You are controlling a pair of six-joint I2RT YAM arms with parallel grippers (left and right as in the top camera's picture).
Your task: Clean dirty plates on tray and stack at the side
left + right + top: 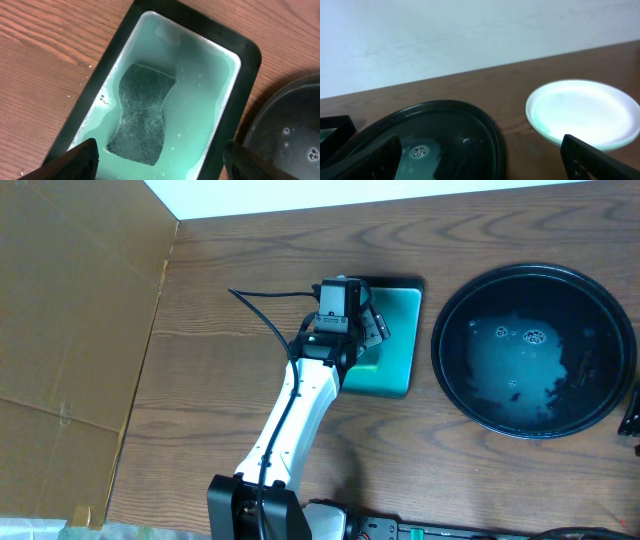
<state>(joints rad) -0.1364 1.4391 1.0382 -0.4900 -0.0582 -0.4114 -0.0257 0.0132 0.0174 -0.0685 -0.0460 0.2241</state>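
The round black tray [580, 310] sits at the right of the table, wet with soapy water and with no plates on it. It also shows in the right wrist view [470, 120] and the left wrist view [292, 130]. The pale plates [582, 112] lie stacked on the table beside the tray, seen only in the right wrist view. My left gripper [160, 157] is open and empty, hovering over the teal tray [200, 30]; it also shows in the overhead view [365, 330]. My right gripper [485, 160] is open and empty, just off the tray's right side.
A dark green sponge [142, 112] lies in the soapy water of the rectangular black-rimmed teal tray [400, 310]. Cardboard sheets [70, 310] cover the table's left side. A white wall runs along the far edge. The right arm barely shows at the overhead view's right edge [630, 415].
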